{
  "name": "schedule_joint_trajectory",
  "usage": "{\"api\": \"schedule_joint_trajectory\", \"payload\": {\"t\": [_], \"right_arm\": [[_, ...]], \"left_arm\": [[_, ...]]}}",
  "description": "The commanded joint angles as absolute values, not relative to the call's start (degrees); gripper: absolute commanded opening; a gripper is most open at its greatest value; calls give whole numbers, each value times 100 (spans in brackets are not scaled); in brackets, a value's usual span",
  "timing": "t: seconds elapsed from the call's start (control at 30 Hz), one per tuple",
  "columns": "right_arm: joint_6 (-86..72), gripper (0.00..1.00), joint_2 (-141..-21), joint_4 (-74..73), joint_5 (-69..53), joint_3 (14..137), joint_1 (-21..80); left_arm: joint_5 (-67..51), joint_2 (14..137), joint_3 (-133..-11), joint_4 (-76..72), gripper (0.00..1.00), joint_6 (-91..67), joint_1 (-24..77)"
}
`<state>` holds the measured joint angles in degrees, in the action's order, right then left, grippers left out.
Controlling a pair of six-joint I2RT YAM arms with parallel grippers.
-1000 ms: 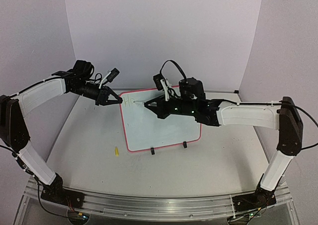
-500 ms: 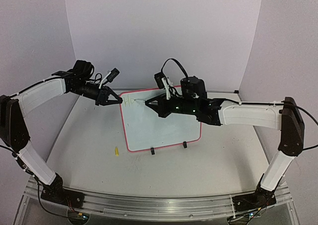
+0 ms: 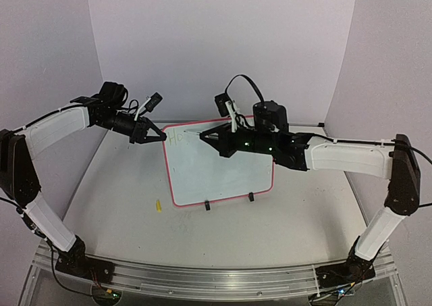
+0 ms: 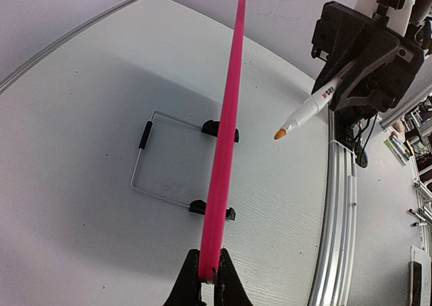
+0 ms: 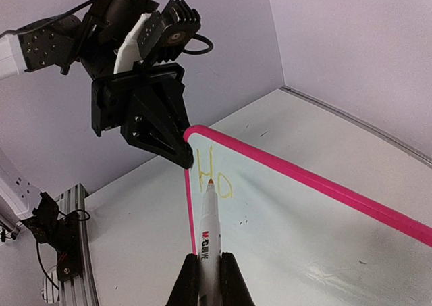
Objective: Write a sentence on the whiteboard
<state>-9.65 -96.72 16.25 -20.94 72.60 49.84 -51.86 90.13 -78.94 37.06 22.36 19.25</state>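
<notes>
Left tool (image 3: 160,137), right tool (image 3: 212,138) crowd whiteboard (image 3: 223,171) corner.

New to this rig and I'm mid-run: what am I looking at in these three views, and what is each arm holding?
Two robot arms stand at the near edge of a table. One view looks down from behind them; the other two come from each wrist. The left end effector is shut on a corner of the propped-up whiteboard, on its pink frame. The right end effector is shut on a marker, its tip by the yellow letters "Ho" near that corner. A small yellow piece lies on the table beside the board.
</notes>
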Motion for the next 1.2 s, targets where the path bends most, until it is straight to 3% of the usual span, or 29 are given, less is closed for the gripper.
{"api": "schedule_joint_trajectory", "payload": {"t": [0.0, 0.67, 1.17], "right_arm": [[-946, 0, -9800, 1768, -1898, 7445, 4967], [-919, 0, -9989, 1705, -1580, 7620, 4935], [-1320, 0, -10132, 1710, -1727, 6977, 4938]], "left_arm": [[-5094, 8835, -7930, 3780, 0, 2310, 1969], [-5076, 8851, -7929, 3789, 0, 2309, 2000], [-5054, 8855, -7928, 3792, 0, 2312, 2004]]}}
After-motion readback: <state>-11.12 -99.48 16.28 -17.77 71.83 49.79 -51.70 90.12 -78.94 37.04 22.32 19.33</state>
